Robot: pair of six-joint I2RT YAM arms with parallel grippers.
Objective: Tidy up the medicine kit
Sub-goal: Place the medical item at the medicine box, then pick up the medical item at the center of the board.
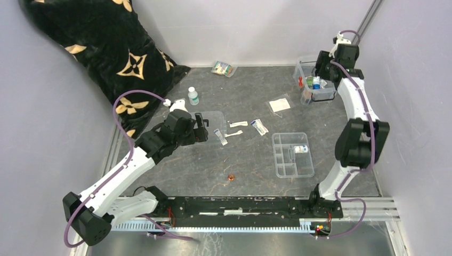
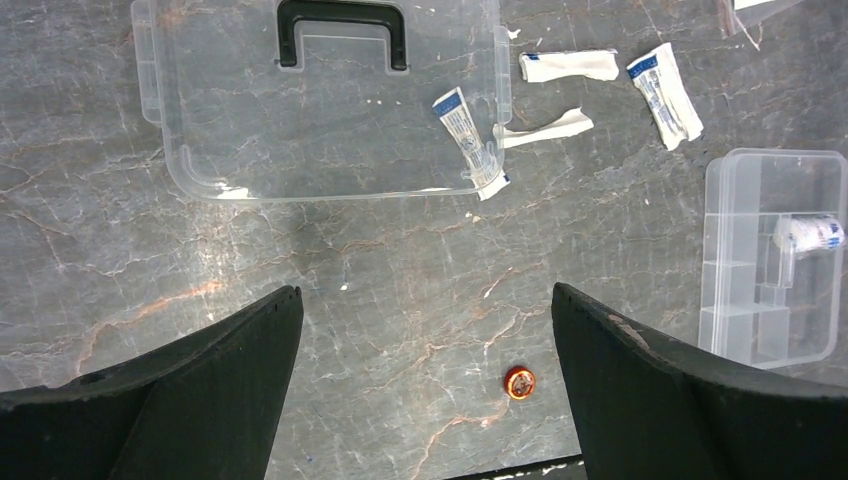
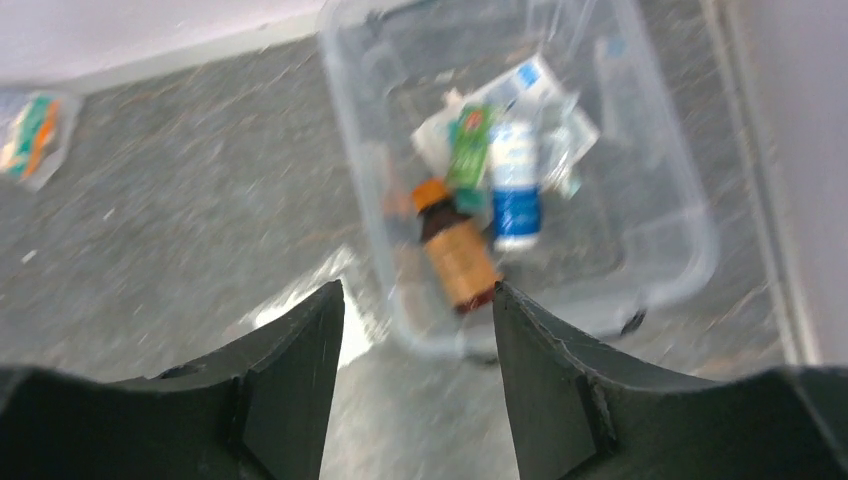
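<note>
The medicine kit [image 1: 321,98], a clear box, stands at the back right by the wall. In the blurred right wrist view the kit [image 3: 668,290] holds an amber bottle [image 3: 458,255], a white-and-blue bottle [image 3: 516,185] and a green tube [image 3: 470,145]. My right gripper [image 3: 418,285] hovers open over the kit's near wall with nothing between its fingers. The kit's flat clear lid [image 2: 300,130] with its black handle [image 2: 342,25] lies on the table. My left gripper [image 2: 427,290] hangs wide open and empty just in front of the lid [image 1: 216,118].
A clear divided tray [image 1: 292,154] holding one small roll sits centre right. Sachets [image 1: 259,127] lie beside the lid, one [image 2: 468,140] on its corner. A small orange cap [image 2: 519,382], a white bottle [image 1: 193,96], a gauze packet [image 1: 280,104], a pill packet [image 1: 223,68] and a black cushion [image 1: 106,48] are around.
</note>
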